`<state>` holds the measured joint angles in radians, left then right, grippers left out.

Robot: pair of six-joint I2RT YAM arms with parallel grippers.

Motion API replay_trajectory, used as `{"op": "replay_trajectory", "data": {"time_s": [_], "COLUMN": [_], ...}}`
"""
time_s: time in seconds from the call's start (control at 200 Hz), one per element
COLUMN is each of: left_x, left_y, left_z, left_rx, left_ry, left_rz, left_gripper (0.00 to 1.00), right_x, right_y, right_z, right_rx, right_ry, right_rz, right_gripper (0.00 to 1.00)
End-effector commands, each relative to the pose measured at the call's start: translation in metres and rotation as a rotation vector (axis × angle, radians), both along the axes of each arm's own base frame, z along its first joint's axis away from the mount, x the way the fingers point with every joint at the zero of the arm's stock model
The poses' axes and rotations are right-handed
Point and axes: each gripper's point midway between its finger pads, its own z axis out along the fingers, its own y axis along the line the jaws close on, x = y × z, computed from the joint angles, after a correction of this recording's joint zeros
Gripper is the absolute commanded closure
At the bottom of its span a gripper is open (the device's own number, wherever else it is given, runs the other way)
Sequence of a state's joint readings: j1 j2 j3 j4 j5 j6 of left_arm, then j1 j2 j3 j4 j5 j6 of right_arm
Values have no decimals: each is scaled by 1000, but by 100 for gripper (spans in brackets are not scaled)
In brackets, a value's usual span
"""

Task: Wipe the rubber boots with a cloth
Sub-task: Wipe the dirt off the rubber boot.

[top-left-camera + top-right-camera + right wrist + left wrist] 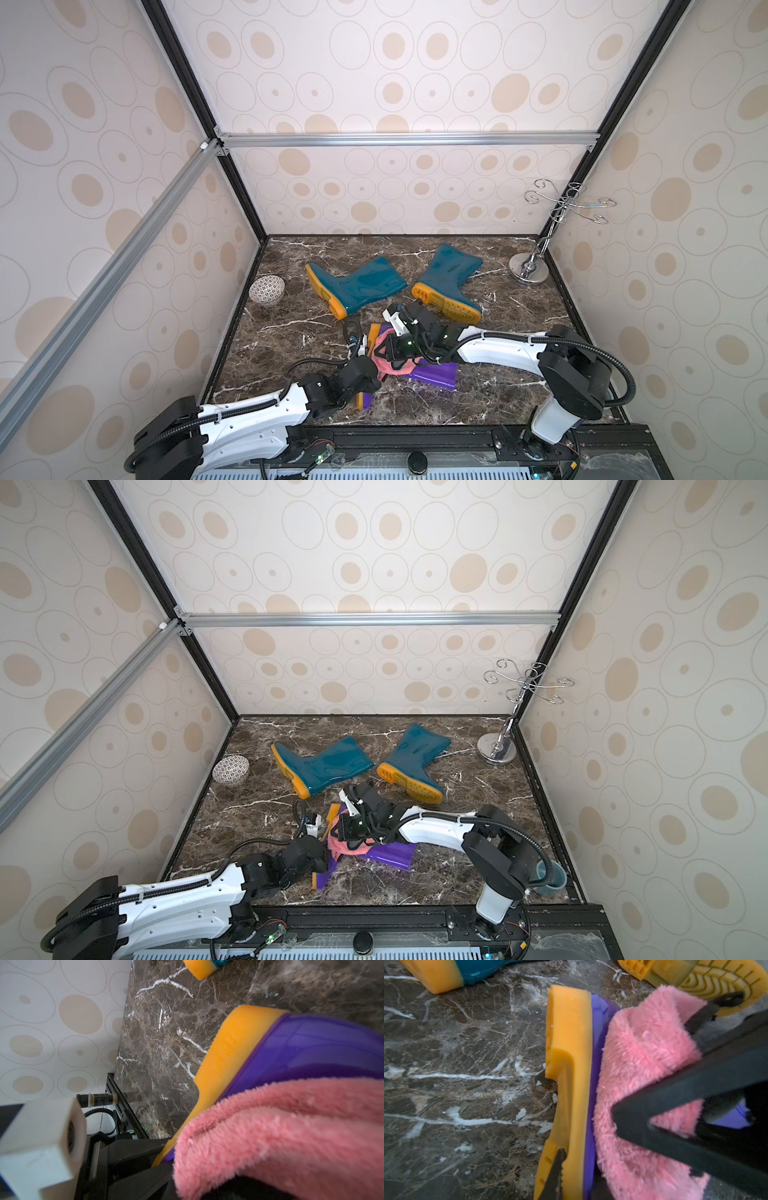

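Cloth [643,1053] is pressing on purple boot [432,372] at six o'clock — right gripper [390,353] clamping it, left gripper [368,347] pinching sole [571,1064]; press flat.

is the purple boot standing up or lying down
Lying down: the purple boot has its shaft flat along the table, sole turned sideways.

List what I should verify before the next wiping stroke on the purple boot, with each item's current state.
1. Left gripper on the purple boot: ok, a finger presses its orange sole.
2. Right gripper shut on the cloth: ok.
3. Cloth touching the boot: ok, draped over the purple foot beside the sole.
4. Boot on the table: ok, lying on its side.
5. Room behind the right wrist: cannot tell; a teal boot lies sole-first close by.
6. Other teal boot clear of the stroke: ok, lying apart.
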<state>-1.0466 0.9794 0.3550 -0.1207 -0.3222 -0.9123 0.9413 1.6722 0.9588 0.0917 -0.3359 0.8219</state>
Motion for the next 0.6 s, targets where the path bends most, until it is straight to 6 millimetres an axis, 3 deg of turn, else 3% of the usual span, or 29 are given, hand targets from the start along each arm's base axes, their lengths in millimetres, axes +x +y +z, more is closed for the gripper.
{"op": "replay_trajectory", "data": {"time_s": [0.0, 0.095, 0.235, 0.405, 0.505, 0.595], "left_x": [7, 7, 8, 10, 11, 10], "left_y": [-26, -26, -24, -19, -18, -20], "left_z": [32, 31, 31, 33, 33, 32], "left_rx": [-179, -180, -174, -162, -153, -154], "left_ry": [-55, -56, -57, -74, -77, -73], "left_rz": [-12, -9, -1, 21, 24, 14], "left_gripper": [100, 100, 100, 100, 100, 100], "right_x": [25, 20, 10, -4, -7, -10], "right_y": [-22, -53, -122, -191, -214, -206], "right_z": [2, -18, -43, -40, -23, -7], "right_rx": [-14, -78, -254, -396, -452, -395], "right_ry": [-67, -39, -30, -28, -83, -122], "right_rz": [-166, -203, -284, -326, -331, -279], "right_gripper": [100, 100, 100, 100, 100, 100]}}
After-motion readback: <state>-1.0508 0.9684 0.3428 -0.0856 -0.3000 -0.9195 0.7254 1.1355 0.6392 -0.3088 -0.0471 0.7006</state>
